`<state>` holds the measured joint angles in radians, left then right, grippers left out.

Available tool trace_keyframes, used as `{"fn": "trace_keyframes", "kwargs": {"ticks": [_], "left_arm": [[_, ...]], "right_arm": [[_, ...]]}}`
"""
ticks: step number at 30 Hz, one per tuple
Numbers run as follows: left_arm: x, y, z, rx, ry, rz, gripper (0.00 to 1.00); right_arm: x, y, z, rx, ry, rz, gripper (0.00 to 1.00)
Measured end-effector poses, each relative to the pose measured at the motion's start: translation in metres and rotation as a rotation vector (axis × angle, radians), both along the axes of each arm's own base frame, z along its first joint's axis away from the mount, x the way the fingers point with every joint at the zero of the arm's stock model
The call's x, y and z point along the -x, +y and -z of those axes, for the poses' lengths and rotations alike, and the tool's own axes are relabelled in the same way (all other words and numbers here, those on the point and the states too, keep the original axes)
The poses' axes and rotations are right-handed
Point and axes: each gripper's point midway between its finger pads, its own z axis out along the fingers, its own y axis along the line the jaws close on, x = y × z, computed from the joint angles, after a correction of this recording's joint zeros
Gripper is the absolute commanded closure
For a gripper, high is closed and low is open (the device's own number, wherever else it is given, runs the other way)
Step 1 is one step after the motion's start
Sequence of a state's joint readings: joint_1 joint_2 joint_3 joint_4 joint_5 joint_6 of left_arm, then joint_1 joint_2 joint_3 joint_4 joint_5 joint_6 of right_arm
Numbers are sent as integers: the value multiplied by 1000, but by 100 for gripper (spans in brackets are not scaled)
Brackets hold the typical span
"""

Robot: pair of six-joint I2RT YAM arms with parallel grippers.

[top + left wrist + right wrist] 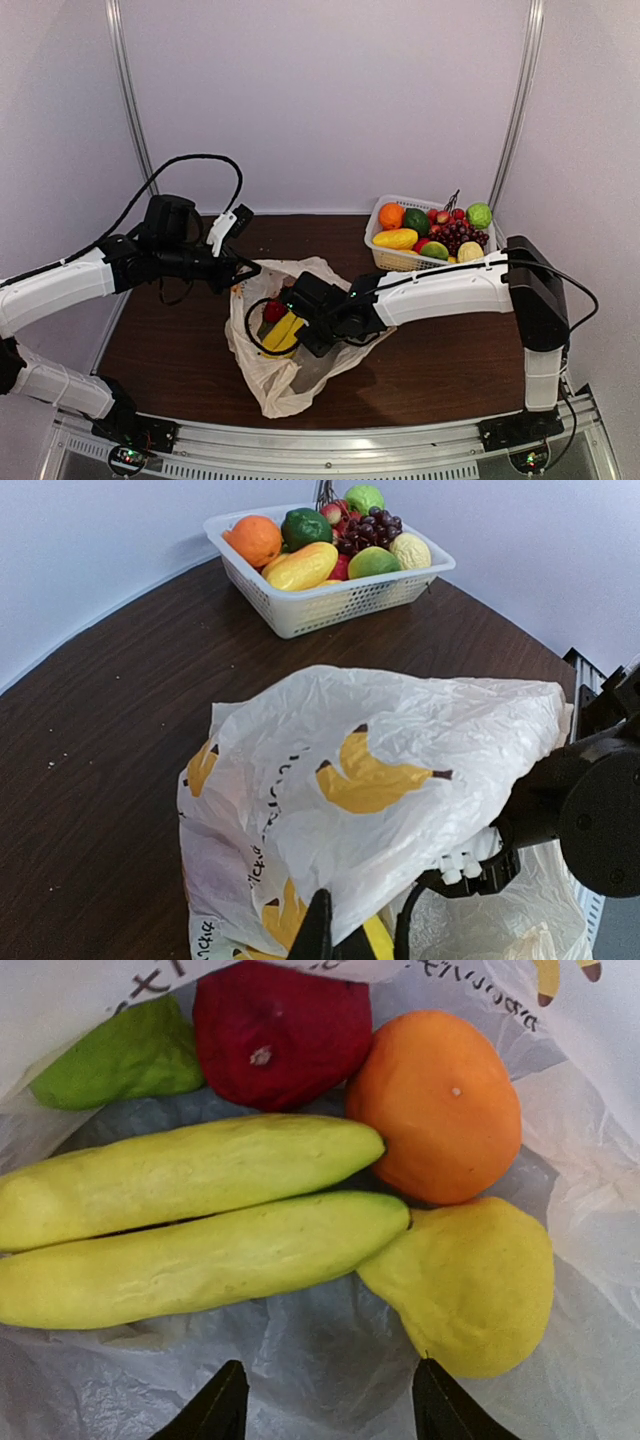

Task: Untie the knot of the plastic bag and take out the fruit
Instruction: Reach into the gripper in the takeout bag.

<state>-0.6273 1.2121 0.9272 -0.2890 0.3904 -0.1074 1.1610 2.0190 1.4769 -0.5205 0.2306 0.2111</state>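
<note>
The plastic bag (pixel 285 385) lies mid-table with its mouth open; no knot shows. My left gripper (pixel 238 277) is shut on the bag's upper rim and holds it up; in the left wrist view its fingers (pixel 316 932) pinch the banana-printed plastic (pixel 400 730). My right gripper (pixel 283 322) is open inside the bag's mouth. In the right wrist view it (pixel 330 1415) hovers over bare plastic just short of the fruit: a yellow banana bunch (pixel 190 1220), a red fruit (pixel 275 1030), an orange one (pixel 440 1105), a yellow one (pixel 470 1280) and a light green one (pixel 120 1060).
A white lattice basket (pixel 385 258) stands at the back right, also in the left wrist view (pixel 330 605). It holds an orange, a long yellow mango (pixel 396 239), dark grapes (pixel 458 234) and green fruit. White walls enclose the brown table (pixel 450 350).
</note>
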Motion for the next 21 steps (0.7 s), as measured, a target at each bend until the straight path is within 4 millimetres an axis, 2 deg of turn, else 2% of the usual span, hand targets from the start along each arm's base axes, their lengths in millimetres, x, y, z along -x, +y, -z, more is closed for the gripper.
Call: {"fn": "trace_keyframes", "kwargs": {"ticks": [11, 16, 21], "left_arm": [[2, -2, 0, 7, 6, 14, 100], [3, -3, 2, 8, 14, 22, 100], [3, -5, 5, 6, 27, 30, 100]], "right_arm": [[-56, -17, -20, -65, -116, 178, 34], [-78, -17, -31, -132, -153, 227, 30], [-104, -13, -32, -198, -174, 264, 28]]}}
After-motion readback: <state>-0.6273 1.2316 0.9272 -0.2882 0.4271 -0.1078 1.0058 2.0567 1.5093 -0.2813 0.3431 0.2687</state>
